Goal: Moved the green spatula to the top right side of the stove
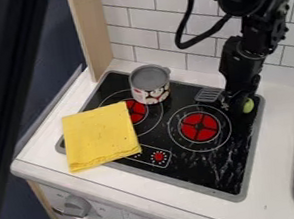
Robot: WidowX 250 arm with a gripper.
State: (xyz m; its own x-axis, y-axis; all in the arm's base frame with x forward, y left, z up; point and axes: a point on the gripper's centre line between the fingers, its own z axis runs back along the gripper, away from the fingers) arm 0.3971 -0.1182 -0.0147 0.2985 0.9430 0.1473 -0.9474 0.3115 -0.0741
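The gripper point(236, 103) is positioned over the far right corner of the stove point(214, 171). The green spatula point(248, 105) is located at this corner; its visible green part lies immediately to the view's right of the jaws, inboard of the stove's gray border. Contact between the two cannot be confirmed. Jaw state: cannot be determined, as the tips merge with the black stove surface; parted, closed or gripping the spatula are all possible. The slotted gray plate point(208, 94) on the opposite side of the jaws may be the spatula's head, in which case the long axis runs roughly along the stove's rear edge, beneath the gripper.

Appearance: the green part is small, pale and rounded, partly covered by the gripper.

Placement assessment: the green part already lies within the target area. The next operation is judged to be release, if the spatula is held, followed by a straight upward retraction. Sideways travel during retraction could drag the spatula off its position.
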